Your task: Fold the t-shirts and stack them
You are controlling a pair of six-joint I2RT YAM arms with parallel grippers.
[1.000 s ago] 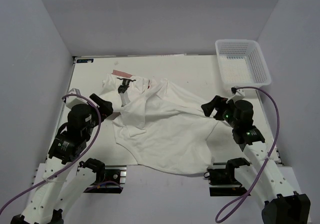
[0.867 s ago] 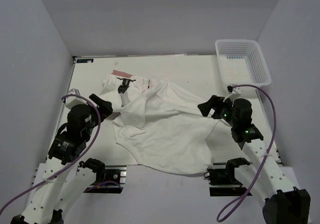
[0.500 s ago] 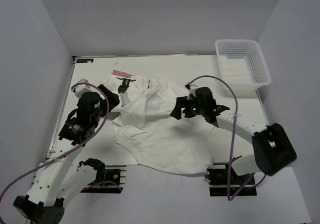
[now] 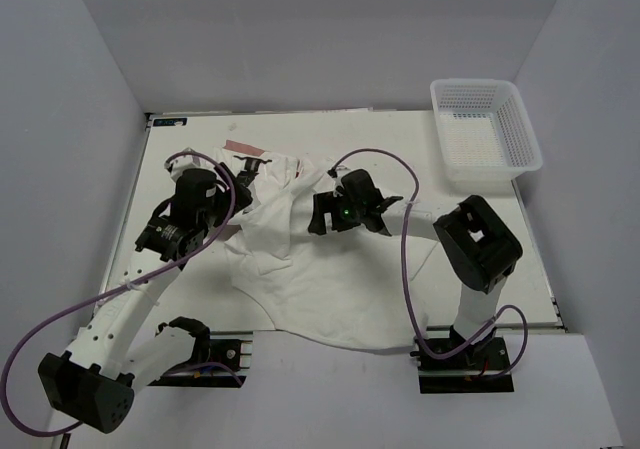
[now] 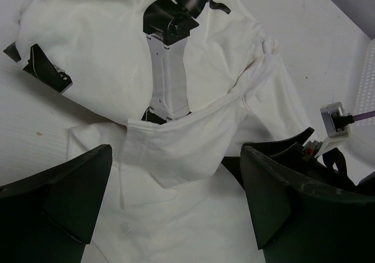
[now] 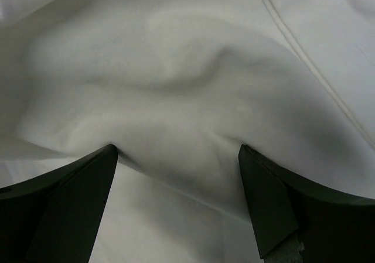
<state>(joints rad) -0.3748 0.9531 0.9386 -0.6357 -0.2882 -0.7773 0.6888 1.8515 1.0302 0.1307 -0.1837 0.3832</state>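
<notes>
At frame centre, closer together than a second ago: left gripper (image 4: 237,182) and right gripper (image 4: 319,215), both spread wide, empty, over crumpled t-shirts (image 4: 330,269) on tabletop (image 4: 400,144). Basket (image 4: 523,141), upper right.

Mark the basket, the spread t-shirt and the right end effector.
basket (image 4: 527,139), top external view, on its right side wall.
spread t-shirt (image 4: 330,279), top external view, on the flat body panel.
right end effector (image 6: 177,150), right wrist view, midway between its open fingertips.

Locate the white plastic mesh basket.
In the top external view, the white plastic mesh basket sits at the table's far right corner, apart from the crumpled white t-shirts.
</notes>
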